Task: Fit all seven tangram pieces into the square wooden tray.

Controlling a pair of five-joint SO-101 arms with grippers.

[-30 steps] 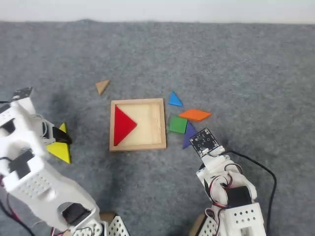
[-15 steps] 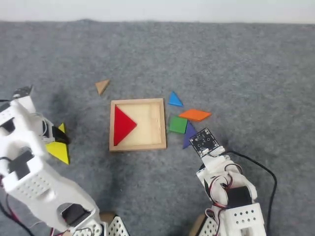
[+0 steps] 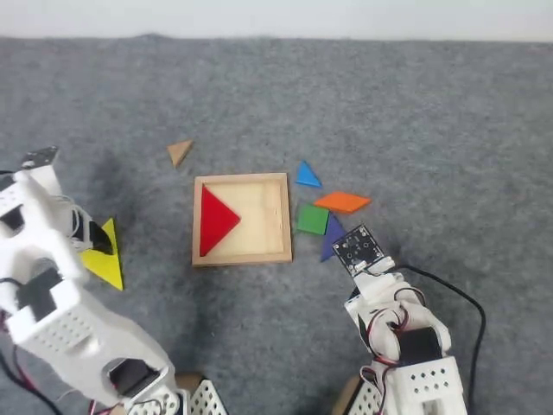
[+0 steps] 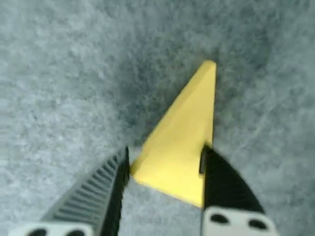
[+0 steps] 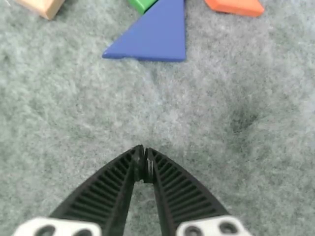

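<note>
Left of the tray (image 3: pixel 283 216), well apart, the left claw (image 4: pixel 165 164) grips the yellow triangle (image 4: pixel 187 123) by its edges. A red triangle (image 3: pixel 214 220) lies in the tray. The right claw (image 5: pixel 143 157) is closed, empty, near the purple triangle (image 5: pixel 160 39).

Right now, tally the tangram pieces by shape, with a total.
Triangles: 5 (red triangle, yellow triangle, tan triangle, light blue triangle, dark blue triangle)
Squares: 1 (green square)
Parallelograms: 1 (orange parallelogram)
Total: 7

Grey felt table (image 3: pixel 415 112) bears the tray (image 3: pixel 241 258) — and (loose) tan triangle (image 3: pixel 179 152), blue triangle (image 3: pixel 306 175), orange parallelogram (image 3: pixel 342 201), green square (image 3: pixel 312 219), indigo triangle (image 3: pixel 329 240).
</note>
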